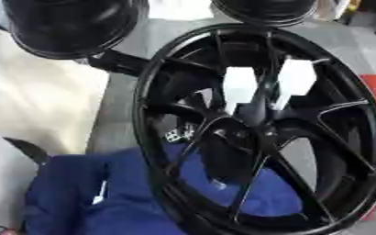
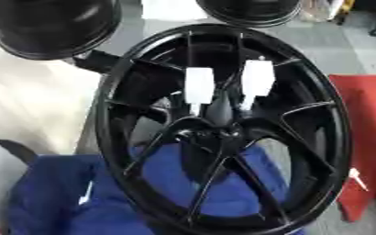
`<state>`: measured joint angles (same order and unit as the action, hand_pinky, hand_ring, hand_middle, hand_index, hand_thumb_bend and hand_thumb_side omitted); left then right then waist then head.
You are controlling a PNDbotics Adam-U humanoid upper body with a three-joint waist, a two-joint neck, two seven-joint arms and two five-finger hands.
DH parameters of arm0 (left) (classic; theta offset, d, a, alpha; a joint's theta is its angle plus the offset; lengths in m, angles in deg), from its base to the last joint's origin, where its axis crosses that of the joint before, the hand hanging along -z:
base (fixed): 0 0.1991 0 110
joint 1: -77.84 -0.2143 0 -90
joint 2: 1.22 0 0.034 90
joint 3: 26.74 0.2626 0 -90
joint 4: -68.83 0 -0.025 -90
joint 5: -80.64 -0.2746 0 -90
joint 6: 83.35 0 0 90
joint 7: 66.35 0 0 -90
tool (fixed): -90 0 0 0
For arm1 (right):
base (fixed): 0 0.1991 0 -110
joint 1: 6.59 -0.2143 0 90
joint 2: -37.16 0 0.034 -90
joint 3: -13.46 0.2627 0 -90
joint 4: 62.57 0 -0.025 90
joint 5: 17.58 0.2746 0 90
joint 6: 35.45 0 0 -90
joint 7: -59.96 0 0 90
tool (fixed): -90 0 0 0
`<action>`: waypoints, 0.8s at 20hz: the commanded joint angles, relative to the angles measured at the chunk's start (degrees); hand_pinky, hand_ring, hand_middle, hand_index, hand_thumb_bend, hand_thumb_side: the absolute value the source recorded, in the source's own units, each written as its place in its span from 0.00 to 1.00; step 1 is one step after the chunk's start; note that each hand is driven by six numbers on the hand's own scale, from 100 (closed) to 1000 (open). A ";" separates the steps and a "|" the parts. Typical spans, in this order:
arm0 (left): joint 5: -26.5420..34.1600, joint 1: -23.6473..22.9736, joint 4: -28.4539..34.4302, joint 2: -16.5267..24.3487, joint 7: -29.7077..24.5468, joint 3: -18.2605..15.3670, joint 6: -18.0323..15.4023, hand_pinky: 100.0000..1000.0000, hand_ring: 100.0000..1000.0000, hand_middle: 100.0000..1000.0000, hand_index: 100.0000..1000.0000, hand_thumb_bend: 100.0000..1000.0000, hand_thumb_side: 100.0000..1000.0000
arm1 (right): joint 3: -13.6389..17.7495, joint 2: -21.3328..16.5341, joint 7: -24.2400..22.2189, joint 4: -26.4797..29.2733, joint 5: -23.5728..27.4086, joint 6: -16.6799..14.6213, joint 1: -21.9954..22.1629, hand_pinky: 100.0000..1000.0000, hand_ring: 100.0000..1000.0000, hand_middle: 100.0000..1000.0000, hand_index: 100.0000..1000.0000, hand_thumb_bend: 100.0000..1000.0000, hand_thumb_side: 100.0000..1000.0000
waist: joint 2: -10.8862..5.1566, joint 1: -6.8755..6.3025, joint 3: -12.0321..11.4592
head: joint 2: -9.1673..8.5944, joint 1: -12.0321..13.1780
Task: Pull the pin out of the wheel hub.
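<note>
While the black wheel point(image 2: 223, 128) fills your view, its hub point(image 2: 215, 133) hides any pin; neither hand shows.

**Hub crowded, spoke gaps open**

Black wheel point(image 2: 223, 128) fills the mid view; gaps betw. spokes give the only way thru. Two white blocks point(image 2: 199, 86) sit just above the hub point(image 2: 215, 133), narrowing access from the top. Blue cloth point(image 1: 103, 193) behind lower gaps. Two more black rims point(image 1: 67, 25) crowd the upper edge; red object point(image 2: 372, 137) at right.
</note>
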<state>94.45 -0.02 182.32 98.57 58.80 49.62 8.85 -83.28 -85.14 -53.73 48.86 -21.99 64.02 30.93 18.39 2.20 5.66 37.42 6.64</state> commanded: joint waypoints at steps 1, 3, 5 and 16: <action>-0.03 0.40 1.10 1.42 -0.19 -0.20 -0.14 0.71 0.69 0.61 0.71 0.39 0.38 | 0.23 -2.15 -0.89 0.86 -0.53 0.05 -1.55 0.75 0.65 0.69 0.76 0.00 0.71 | -1.35 -0.05 -0.04 | -0.07 0.06; -0.03 0.43 1.10 1.41 -0.19 -0.20 -0.14 0.71 0.69 0.61 0.71 0.38 0.38 | -0.29 -2.23 -1.83 0.88 -0.99 0.31 -2.18 0.75 0.66 0.70 0.77 0.00 0.70 | -1.24 0.01 -0.07 | -0.08 0.05; -0.05 0.41 1.10 1.45 -0.23 -0.16 -0.11 0.71 0.69 0.61 0.71 0.38 0.38 | -1.37 -2.47 -3.94 0.95 -1.61 0.61 -3.19 0.75 0.66 0.71 0.77 0.00 0.69 | -1.12 0.17 -0.18 | 0.00 -0.09; -0.06 0.21 1.10 1.55 -0.55 0.15 0.23 0.71 0.69 0.61 0.71 0.38 0.39 | -8.63 -2.55 -22.06 2.51 -4.53 1.17 -8.80 0.79 0.73 0.75 0.80 0.00 0.63 | -0.72 1.17 -0.68 | -0.01 -0.65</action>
<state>94.45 -0.04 182.32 98.57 58.49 49.97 9.14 -91.92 -85.76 -73.82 50.51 -26.00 65.21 23.16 18.59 3.64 4.98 37.64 6.22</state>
